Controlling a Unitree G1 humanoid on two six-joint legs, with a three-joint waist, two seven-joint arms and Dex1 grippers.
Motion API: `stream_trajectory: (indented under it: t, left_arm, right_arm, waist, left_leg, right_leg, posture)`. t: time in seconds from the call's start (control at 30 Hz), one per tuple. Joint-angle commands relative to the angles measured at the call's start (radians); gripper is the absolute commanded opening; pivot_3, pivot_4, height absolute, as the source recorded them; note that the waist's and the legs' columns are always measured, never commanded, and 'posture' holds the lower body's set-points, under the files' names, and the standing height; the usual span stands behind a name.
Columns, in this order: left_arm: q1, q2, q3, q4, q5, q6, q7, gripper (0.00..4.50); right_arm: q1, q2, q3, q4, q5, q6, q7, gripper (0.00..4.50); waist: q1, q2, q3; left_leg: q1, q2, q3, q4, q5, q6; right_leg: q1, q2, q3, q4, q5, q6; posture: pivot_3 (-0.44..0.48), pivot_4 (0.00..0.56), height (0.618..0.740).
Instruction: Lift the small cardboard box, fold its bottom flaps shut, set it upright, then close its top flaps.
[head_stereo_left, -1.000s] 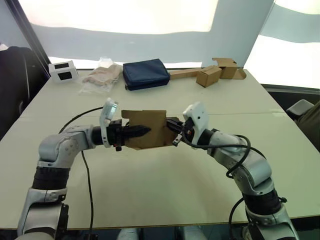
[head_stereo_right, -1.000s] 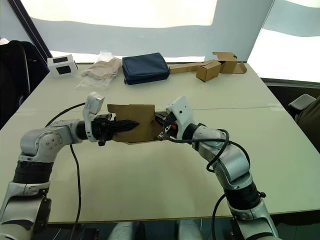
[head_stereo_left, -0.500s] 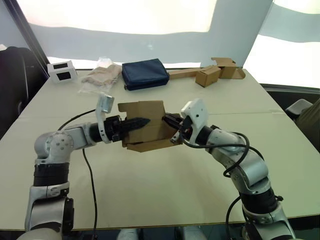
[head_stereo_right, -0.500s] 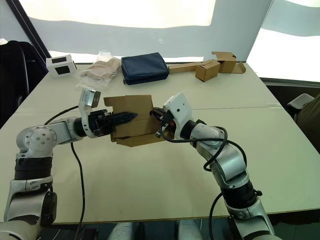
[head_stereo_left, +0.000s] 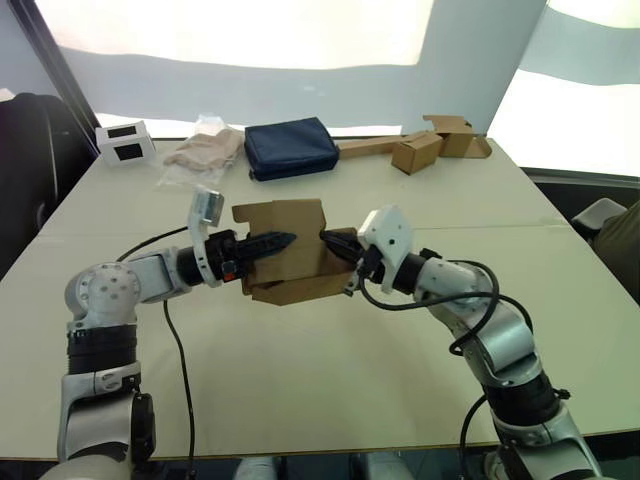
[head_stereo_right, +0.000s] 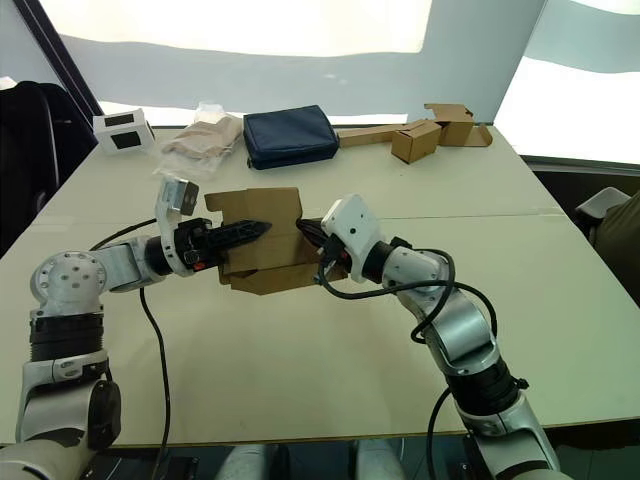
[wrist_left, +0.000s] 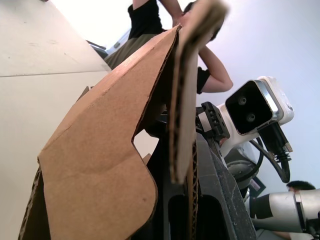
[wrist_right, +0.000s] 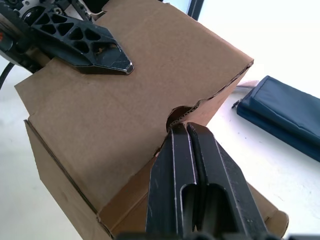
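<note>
Small cardboard box (head_stereo_left: 290, 250): matt brown corrugated cardboard, fluted raw edges, ragged at the torn notch. Left gripper (head_stereo_left: 282, 240) and right gripper (head_stereo_left: 330, 240): black moulded plastic, slight sheen. Tabletop (head_stereo_left: 320, 380): smooth matt cream. Pouch (head_stereo_left: 291, 147): navy cloth. Bag (head_stereo_left: 203, 150): clear glossy crinkled plastic.

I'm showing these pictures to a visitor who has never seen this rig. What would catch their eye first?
First, the small cardboard box, held above the middle of the pale table between the two arms. The left gripper grips a wall of the box, one black finger flat on the outside, while the right gripper, fingers together, noses into a notch at a flap edge. Behind, a navy pouch lies at the far side.
</note>
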Motion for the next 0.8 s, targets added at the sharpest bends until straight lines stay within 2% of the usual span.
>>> stream_trajectory:
  t: [0.03, 0.23, 0.37, 0.47, 0.57, 0.8]
  left_arm:
    - [0.012, 0.050, -0.060, -0.087, 0.086, -0.153, -0.101, 0.01]
    - [0.039, 0.092, -0.157, -0.135, 0.222, -0.364, -0.215, 0.01]
    - [0.047, 0.096, -0.198, -0.146, 0.293, -0.475, -0.259, 0.01]
    - [0.039, 0.092, -0.234, -0.131, 0.388, -0.618, -0.283, 0.01]
    - [0.024, 0.073, -0.245, -0.105, 0.450, -0.719, -0.274, 0.01]
    - [-0.008, 0.075, -0.249, -0.062, 0.504, -0.833, -0.306, 0.01]
  right_arm:
    - [0.020, -0.012, -0.083, -0.071, 0.121, 0.051, 0.052, 0.00]
    - [0.039, -0.015, -0.163, -0.079, 0.227, 0.128, 0.053, 0.00]
    - [0.018, 0.013, -0.193, -0.066, 0.275, 0.156, 0.028, 0.00]
    - [0.017, 0.008, -0.210, -0.067, 0.310, 0.181, 0.032, 0.00]
    - [0.015, -0.001, -0.222, -0.065, 0.327, 0.192, 0.029, 0.00]
    - [0.033, -0.079, -0.340, -0.073, 0.473, 0.286, 0.054, 0.00]
  waist:
    - [0.001, 0.000, 0.000]
    - [0.002, 0.000, 0.000]
    - [0.002, 0.000, 0.000]
    - [0.002, 0.000, 0.000]
    - [0.003, 0.000, 0.000]
    - [0.004, 0.000, 0.000]
  left_leg:
    - [0.000, 0.000, 0.000, 0.000, 0.000, 0.000]
    - [0.000, 0.000, 0.001, 0.000, 0.000, 0.000]
    - [0.000, 0.000, 0.001, 0.000, 0.000, 0.000]
    - [0.000, 0.000, 0.001, 0.000, 0.000, 0.000]
    - [0.000, 0.000, 0.001, 0.000, 0.000, 0.000]
    - [-0.001, 0.000, 0.001, 0.000, 0.000, 0.000]
  right_leg:
    - [0.000, 0.000, 0.000, 0.000, 0.000, 0.000]
    - [0.000, -0.001, 0.000, 0.000, -0.002, -0.003]
    - [0.000, -0.001, 0.000, 0.000, -0.002, -0.003]
    - [0.000, 0.000, 0.000, 0.000, -0.002, -0.003]
    - [0.000, 0.000, 0.000, -0.001, -0.002, -0.003]
    - [0.000, -0.001, 0.000, -0.002, -0.001, -0.002]
  posture:
    - [0.000, 0.150, 0.740]
    - [0.000, 0.150, 0.740]
    - [0.000, 0.150, 0.740]
    - [0.000, 0.150, 0.740]
    - [0.000, 0.150, 0.740]
    - [0.000, 0.150, 0.740]
